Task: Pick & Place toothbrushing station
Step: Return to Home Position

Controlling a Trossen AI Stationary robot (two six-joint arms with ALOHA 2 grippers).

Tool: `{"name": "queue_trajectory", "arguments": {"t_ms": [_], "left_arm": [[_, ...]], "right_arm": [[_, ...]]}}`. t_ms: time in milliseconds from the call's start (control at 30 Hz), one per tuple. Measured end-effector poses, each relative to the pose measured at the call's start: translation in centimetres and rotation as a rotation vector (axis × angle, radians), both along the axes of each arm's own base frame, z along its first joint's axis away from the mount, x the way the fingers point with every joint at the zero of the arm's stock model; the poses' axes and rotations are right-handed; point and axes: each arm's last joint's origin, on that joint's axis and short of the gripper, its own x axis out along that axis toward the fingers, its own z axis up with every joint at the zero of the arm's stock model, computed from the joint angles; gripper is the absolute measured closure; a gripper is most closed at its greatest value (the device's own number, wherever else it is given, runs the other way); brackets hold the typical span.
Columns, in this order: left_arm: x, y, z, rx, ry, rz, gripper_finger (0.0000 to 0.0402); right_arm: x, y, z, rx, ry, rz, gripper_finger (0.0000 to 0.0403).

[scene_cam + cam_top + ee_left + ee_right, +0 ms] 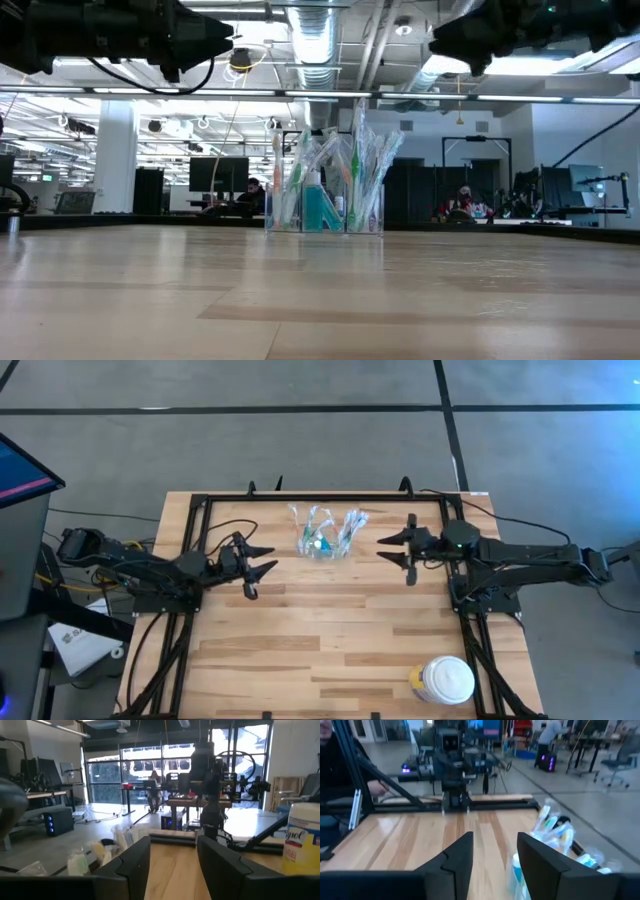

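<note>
The holder stands upright on the wooden bench, towards its far edge and midway between the two arms. It is packed with toothbrushes, blue, green and whitish, which lean outward above its rim. The teal tube sits low among them, seemingly near the holder's middle, though the clear walls make the compartment hard to tell. The left end effector hangs above the bench, beside the holder on the left arm's side and apart from it. Its fingers are spread, with nothing between them. The right end effector faces it from the other side, also raised and clear of the holder. Its fingers are parted and empty too, and the toothbrushes show just past them in the right wrist view. A white jar with a yellow label stands at the bench corner on the right arm's side, well apart from the holder.
</note>
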Motion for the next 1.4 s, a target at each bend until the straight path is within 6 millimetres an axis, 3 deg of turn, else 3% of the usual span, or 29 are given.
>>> {"name": "queue_trajectory", "arguments": {"t_ms": [667,833,933,1033,1200,1400], "left_arm": [[-2.0,0.3,-0.1,0.005,0.132,0.015,0.0243],[-2.6,0.5,-1.4,0.004,0.152,0.037,0.0243],[-3.3,0.8,-1.7,-0.028,0.112,0.06,0.0243],[-4.1,0.9,-2.1,-0.045,0.072,0.052,0.0243],[-5.1,1.0,-2.4,-0.053,0.011,0.048,0.0243],[-5.8,1.1,-3.2,-0.059,-0.016,0.045,0.0243]], "right_arm": [[-7.6,-0.1,-5.0,-0.055,-0.209,-0.121,0.026],[-9.2,0.4,-5.3,-0.058,-0.247,-0.122,0.026],[-9.1,0.3,-6.0,-0.035,-0.177,-0.12,0.0262],[-8.9,0.2,-5.9,0.001,-0.209,-0.124,0.0265],[-8.2,0.1,-8.2,0.067,-0.334,-0.12,0.0264],[-8.0,0.2,-8.9,0.132,-0.275,-0.117,0.0259]]}}
